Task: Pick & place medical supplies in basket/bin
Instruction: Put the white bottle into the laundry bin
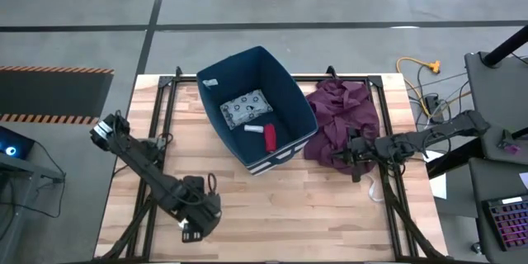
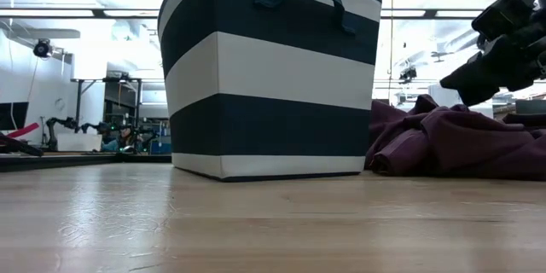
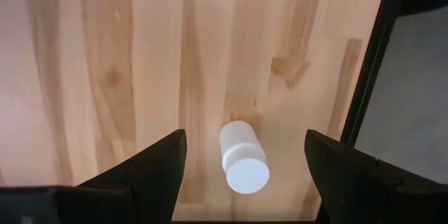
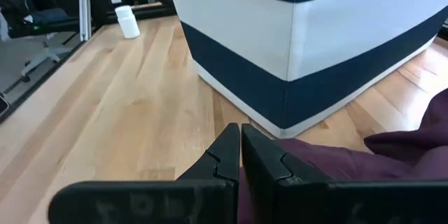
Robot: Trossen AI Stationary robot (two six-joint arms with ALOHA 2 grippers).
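Note:
The navy bin [image 1: 290, 99] with white stripes stands at the table's middle. Inside it lie the grey-white patterned packet [image 1: 246, 109], the small white cylinder [image 1: 252, 129] and the red roll [image 1: 270, 138]. The white round container [image 3: 243, 159] stands upright on the wood near the table's near-left corner and also shows in the right wrist view [image 4: 127, 21]. My left gripper [image 3: 245, 136] hovers above it, open, with one finger on each side and no touch. In the high view my left gripper [image 1: 192, 228] partly hides it. My right gripper [image 4: 240, 140] is shut, over the maroon cloth [image 1: 338, 120].
The maroon cloth [image 2: 461, 141] lies bunched against the bin's right side. Black frame rails [image 1: 161, 111] run along the table's left and right sides; one rail [image 3: 364, 91] passes close beside the container. Bare wood stretches between the bin and the near edge.

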